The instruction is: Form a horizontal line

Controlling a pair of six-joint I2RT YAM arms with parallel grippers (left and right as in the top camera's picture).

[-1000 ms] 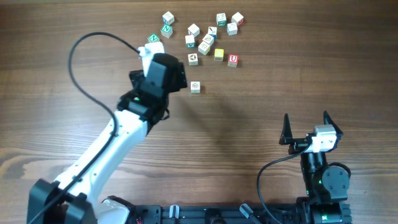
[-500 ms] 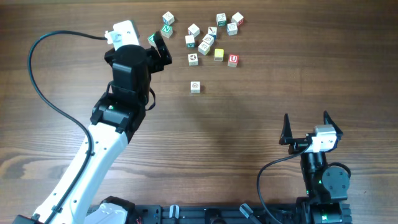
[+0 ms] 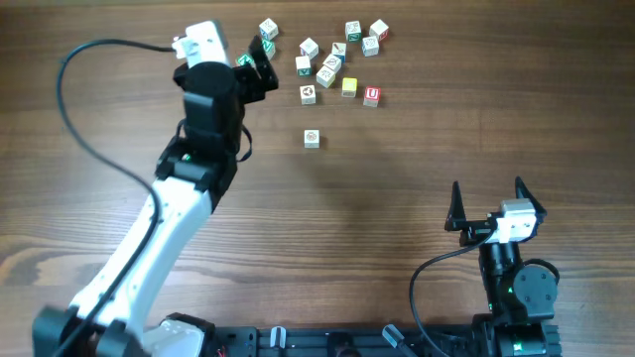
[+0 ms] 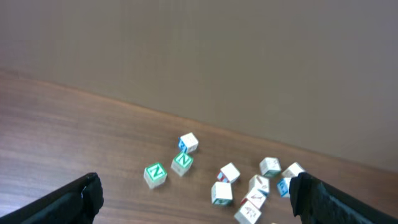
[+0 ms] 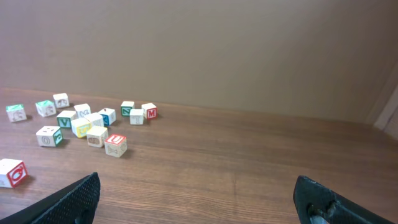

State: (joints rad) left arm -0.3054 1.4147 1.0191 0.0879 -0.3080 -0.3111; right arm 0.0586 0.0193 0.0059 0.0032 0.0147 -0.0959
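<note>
Small white alphabet cubes lie loose at the back of the table; no horizontal line of three shows. A red "U" cube sits beside a yellow cube, and a cube with a dark picture lies further left. One lone cube sits nearer the front. My left gripper hangs open above the cluster's left end, by two green "N" cubes. Far off at the front right, my right gripper is open and holds nothing.
More cubes are scattered along the back of the wooden table. A black cable loops from the left arm over the table's left side. A plain wall rises behind the table.
The left arm has swung left and toward the back, carrying its open gripper from beside the lone cube to the green "N" cubes. No cube has moved, and the right arm is still.
</note>
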